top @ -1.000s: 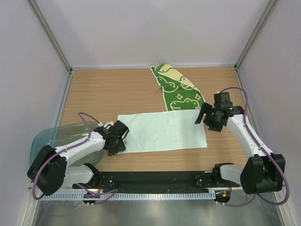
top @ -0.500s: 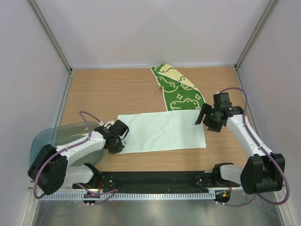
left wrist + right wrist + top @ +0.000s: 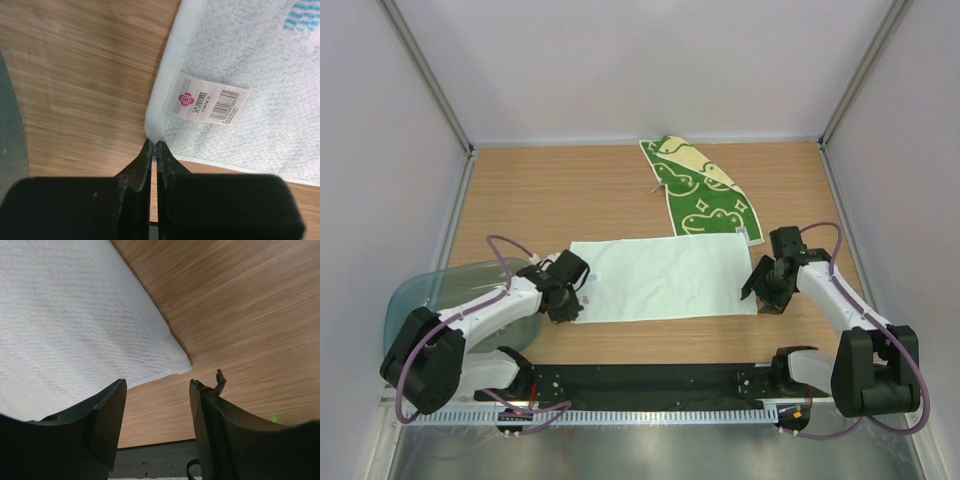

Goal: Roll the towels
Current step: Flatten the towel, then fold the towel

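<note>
At the left gripper [image 3: 576, 306], the jaws, half spread a second ago, are now pressed together on the near-left corner of the mint towel [image 3: 665, 278]; in the wrist view the hem runs straight into the closed tips of the left gripper [image 3: 154, 145], with the sewn label [image 3: 207, 102] just beyond them. Over the same second the right gripper [image 3: 763, 292] descends from beside the towel's far-right corner to its near-right corner and begins to narrow. Its jaws are still spread, with the corner lying just ahead of the gap and not yet clamped (right gripper [image 3: 157, 385]). Judged from this, one near corner is secured and the other is about to be, so the near edge can then be lifted and turned over to start the roll. The mint towel lies flat and unrolled between the two grippers. The green towel [image 3: 700, 190] lies beyond the right gripper, also unrolled. To the left of the left gripper stands the bin [image 3: 420, 292]. The table [image 3: 550, 190] is wood-grained board, enclosed by pale walls [image 3: 640, 60].
</note>
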